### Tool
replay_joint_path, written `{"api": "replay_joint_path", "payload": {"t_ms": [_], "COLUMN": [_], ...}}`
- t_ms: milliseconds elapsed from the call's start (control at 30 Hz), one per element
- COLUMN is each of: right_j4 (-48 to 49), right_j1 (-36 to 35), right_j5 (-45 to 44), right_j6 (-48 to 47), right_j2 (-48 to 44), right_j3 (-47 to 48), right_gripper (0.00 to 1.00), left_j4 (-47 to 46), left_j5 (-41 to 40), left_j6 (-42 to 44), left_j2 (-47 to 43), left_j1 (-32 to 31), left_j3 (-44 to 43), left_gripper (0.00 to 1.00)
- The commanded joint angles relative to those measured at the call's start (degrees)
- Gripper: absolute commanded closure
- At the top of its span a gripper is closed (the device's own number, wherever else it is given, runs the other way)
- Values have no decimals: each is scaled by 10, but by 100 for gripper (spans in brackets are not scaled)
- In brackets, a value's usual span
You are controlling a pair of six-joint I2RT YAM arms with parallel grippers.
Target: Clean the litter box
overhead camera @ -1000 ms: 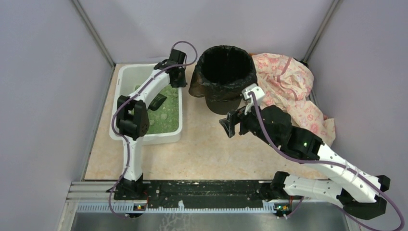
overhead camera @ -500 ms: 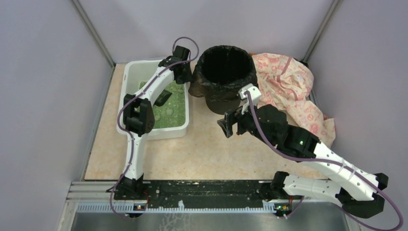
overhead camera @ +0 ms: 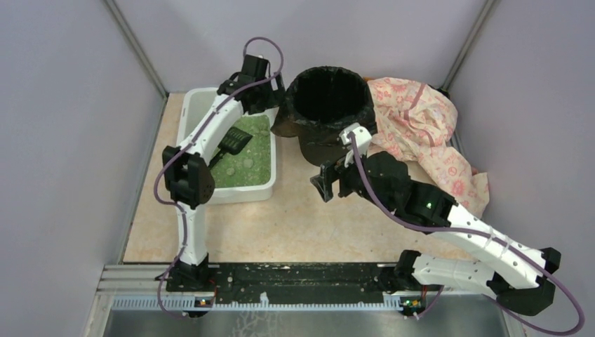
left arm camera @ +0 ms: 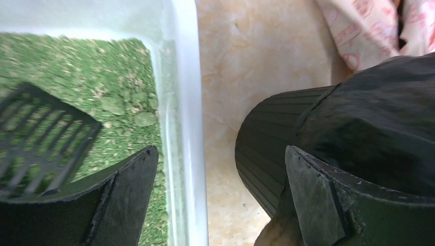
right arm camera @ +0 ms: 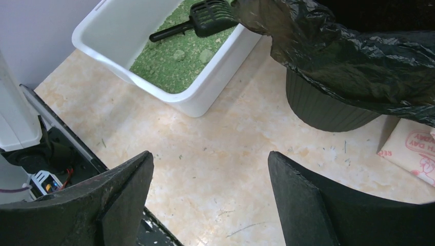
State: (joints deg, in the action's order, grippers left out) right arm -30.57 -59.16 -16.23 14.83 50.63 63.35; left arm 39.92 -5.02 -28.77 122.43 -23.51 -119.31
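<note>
Left gripper hangs wide open, holding nothing. It straddles the right-hand wall of the litter box: green litter lies under its left finger and the black-bagged bin under its right. Seen from above, this claw sits at the box's far corner, next to the bin. Right gripper also has its jaws spread wide and empty, over bare table. The box is ahead and to its left, well apart from it, and the bin is ahead and to its right. A black slotted scoop rests on the litter just left of the left claw, with its handle pointing away from the bin. Judgement: the tub looks like rigid, smooth plastic, likely slick under the pads. With this much granular fill it is probably heavy enough to tip if lifted by one wall, and the fill is loose and would spill. The thin rim offers the only pinch, fit for sliding rather than lifting. The scoop looks light and stiff, and its bar handle is the sensible hold. A pink patterned cloth lies beyond the bin.
</note>
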Motion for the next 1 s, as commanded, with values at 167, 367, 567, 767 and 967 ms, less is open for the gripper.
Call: {"api": "replay_joint_path", "payload": {"t_ms": [167, 367, 567, 767, 967], "right_j4": [58, 69, 74, 77, 80], "right_j1": [-3, -2, -3, -3, -3], "right_j5": [23, 33, 42, 45, 39], "right_j6": [6, 5, 0, -2, 2], "right_j2": [12, 15, 17, 15, 2], "right_j3": [-1, -7, -6, -11, -28], "right_gripper": [18, 18, 18, 18, 18], "left_j4": [41, 40, 47, 63, 93], "left_j5": [-119, -180, -181, -146, -48], "left_j6": [76, 141, 169, 137, 132], "left_j2": [-123, -180, -177, -101, -18], "left_j1": [19, 58, 85, 129, 182], "left_j3": [46, 155, 222, 206, 172], "left_gripper": [1, 1, 1, 1, 1]}}
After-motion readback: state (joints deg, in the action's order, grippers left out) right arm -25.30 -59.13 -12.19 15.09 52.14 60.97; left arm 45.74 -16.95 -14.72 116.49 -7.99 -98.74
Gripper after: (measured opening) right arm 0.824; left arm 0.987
